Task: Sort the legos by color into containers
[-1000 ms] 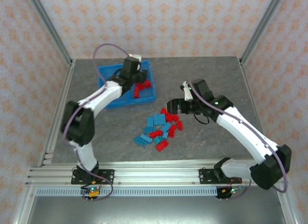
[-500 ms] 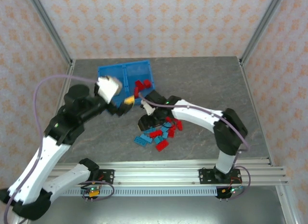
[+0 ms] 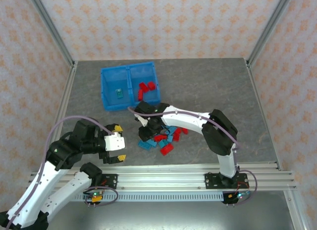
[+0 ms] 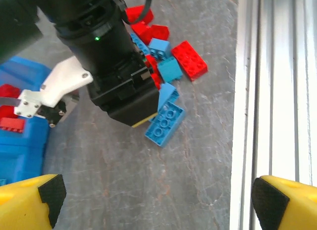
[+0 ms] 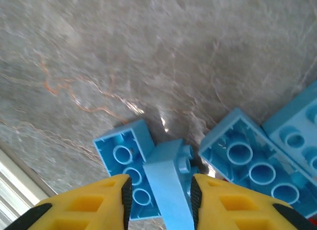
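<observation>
- The right gripper is reaching down at the left edge of the legos, which are lying in a mixed red-and-blue heap mid-table, just in front of the bin
- Up close, its yellow fingers are hovering over a light blue brick that is standing on edge; the jaws are sitting narrow, holding nothing yet
- Two more blue bricks are lying studs-down on the grey table, hollows facing up; one is sitting on each side of the standing brick, right up against it
- The left gripper is hanging near the front rail, well apart from the heap; its jaws are spread wide and holding nothing, a yellow finger showing at each bottom corner of its wrist view
- In the bin, the left compartment is holding a single teal brick; the right compartment is holding a few red bricks
</observation>
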